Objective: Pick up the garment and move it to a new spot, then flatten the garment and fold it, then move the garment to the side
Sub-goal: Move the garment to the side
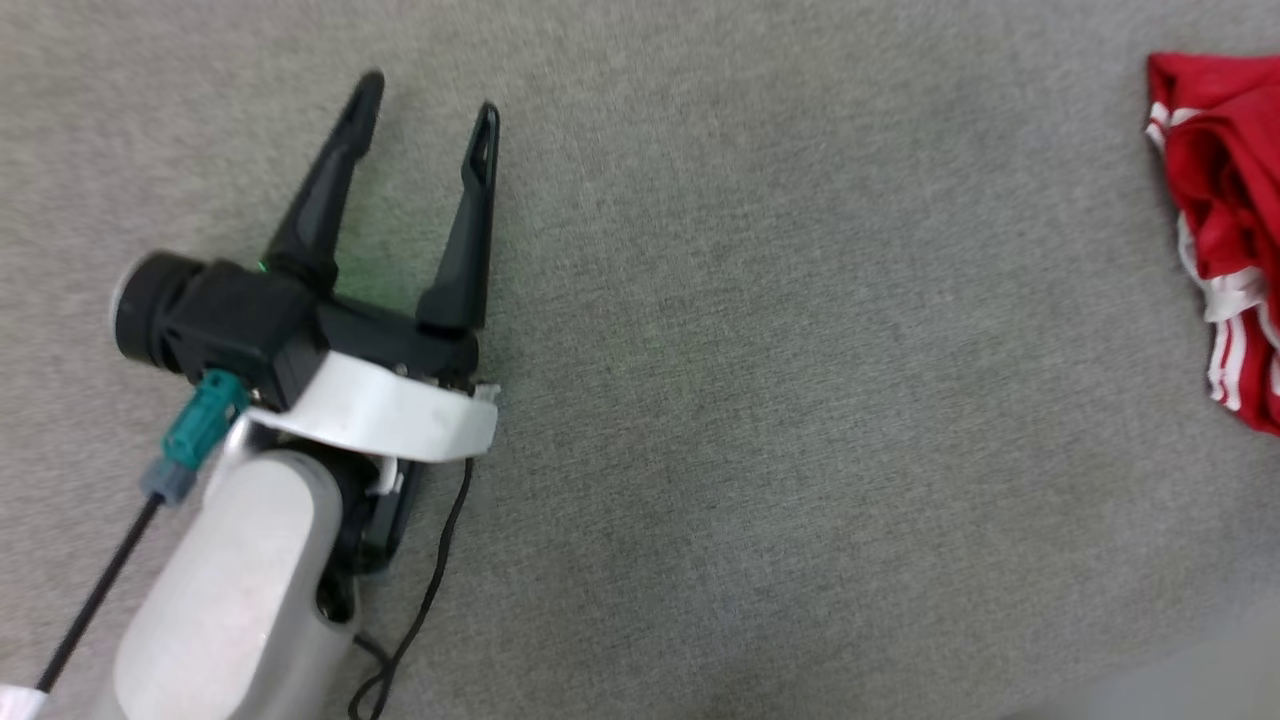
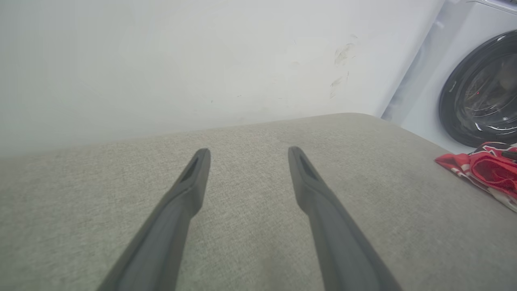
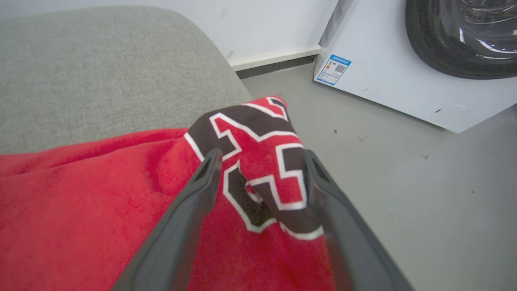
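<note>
left gripper (image 1: 428,95): fingers spread wide with nothing between them, held over bare cushion, well apart from the shirt
right gripper (image 3: 262,153): fingers stand apart, not pinched together; a raised fold of the shirt sits between them, and the cloth touches the inner side of the finger on the right of the wrist view
shirt (image 3: 80,210): red, crumpled in a heap at the edge of the cushion, at the far right of the head view, with white striped trim showing
lettering (image 3: 258,169): black blocks outlined in white, on the raised fold
cushion (image 1: 750,400): grey woven fabric with a rounded corner
washing machine (image 3: 383,60): white with a dark round door, on the floor (image 3: 444,182) beyond the cushion's corner
wall (image 2: 161,60): white, scuffed
</note>
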